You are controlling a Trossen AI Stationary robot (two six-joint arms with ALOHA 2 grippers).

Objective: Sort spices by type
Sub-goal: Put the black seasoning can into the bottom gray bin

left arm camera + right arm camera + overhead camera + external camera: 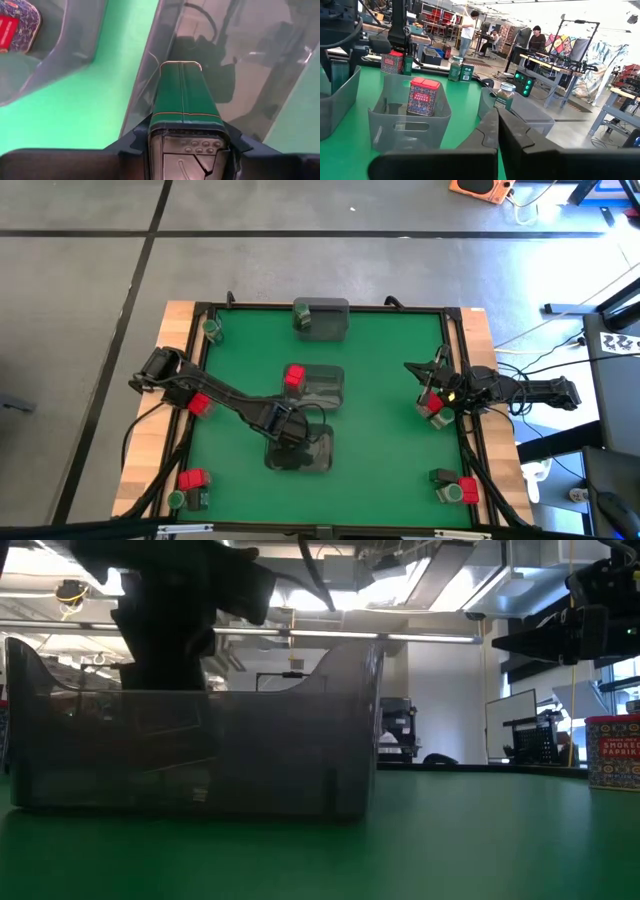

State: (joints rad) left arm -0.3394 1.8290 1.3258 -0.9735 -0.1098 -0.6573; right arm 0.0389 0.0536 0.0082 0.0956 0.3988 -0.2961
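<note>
My left gripper (290,438) points down over the near clear tray (318,460), shut on a dark green rectangular spice tin (182,95) with a silver shaker lid. The middle tray (325,385) holds a red paprika box (294,378). The far tray (330,318) holds a green-lidded jar (303,315). My right gripper (415,370) waits shut at the table's right side, next to a red box and a jar. Other spices stand loose near the table's corners. My left gripper pinches the green tin between its two fingers (131,144), on two opposite sides at the lid end (186,122). The fingers come from above, pointing down along the tin. The tin hangs upright below them over the inside of the near tray; whether its lower end touches the floor cannot be told.
Loose spices: a red box (198,405) by the left arm, a red box and green jar (188,485) at the near left corner, a cluster (455,488) at the near right, a jar (210,328) at the far left. People work at benches beyond the table.
</note>
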